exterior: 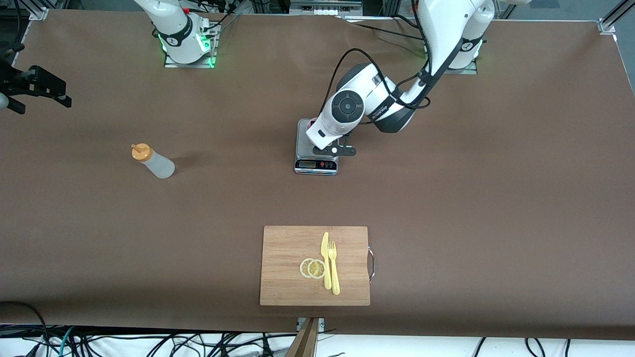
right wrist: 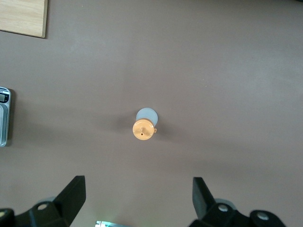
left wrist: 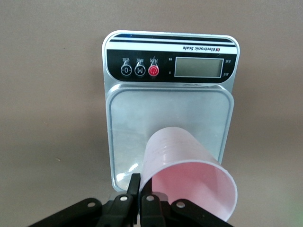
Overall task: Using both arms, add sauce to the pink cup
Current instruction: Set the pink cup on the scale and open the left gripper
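Observation:
The pink cup (left wrist: 189, 179) is over the plate of the grey kitchen scale (left wrist: 170, 109), which sits mid-table (exterior: 316, 166). My left gripper (left wrist: 142, 191) is shut on the cup's rim wall, one finger inside and one outside. In the front view the left arm's hand (exterior: 330, 148) covers the scale, and only a sliver of the cup (exterior: 312, 120) shows. I cannot tell whether the cup rests on the plate. The sauce bottle (exterior: 154, 162) stands upright on the table toward the right arm's end. My right gripper (right wrist: 138, 180) is open, high over the table beside the bottle (right wrist: 144, 128).
A wooden cutting board (exterior: 283, 267) lies nearer to the front camera than the scale, with a yellow knife (exterior: 325, 253), a fork (exterior: 333, 267) and two lemon slices (exterior: 312, 268) on it. A corner of the board shows in the right wrist view (right wrist: 23, 16).

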